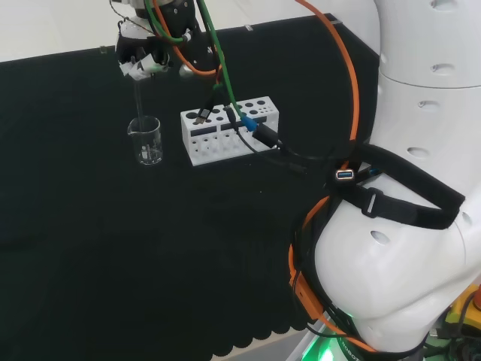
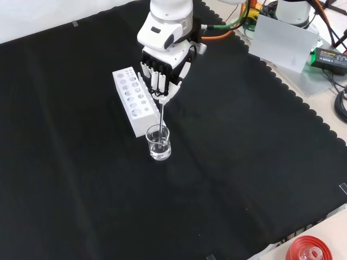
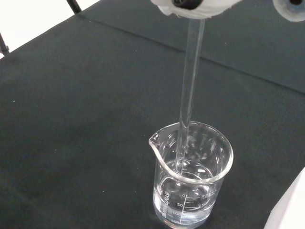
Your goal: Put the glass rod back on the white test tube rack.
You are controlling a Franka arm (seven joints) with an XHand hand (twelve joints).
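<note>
In the front view, the small clear glass beaker (image 2: 158, 143) with some clear liquid stands nearest, just beside the white test tube rack (image 2: 132, 99). The thin clear glass rod (image 2: 161, 116) stands upright in it, pinched by the black and white hand (image 2: 162, 73) directly above.

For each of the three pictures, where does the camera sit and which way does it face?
Head view: behind and above the arm's base, facing over the white arm links toward the white rack and beaker.
Front view: in front of the arm, facing down on the cloth; the hand enters from the top.
Wrist view: at the wrist, facing past the palm at the glass rod in the beaker.
All three share the rod and beaker.
</note>
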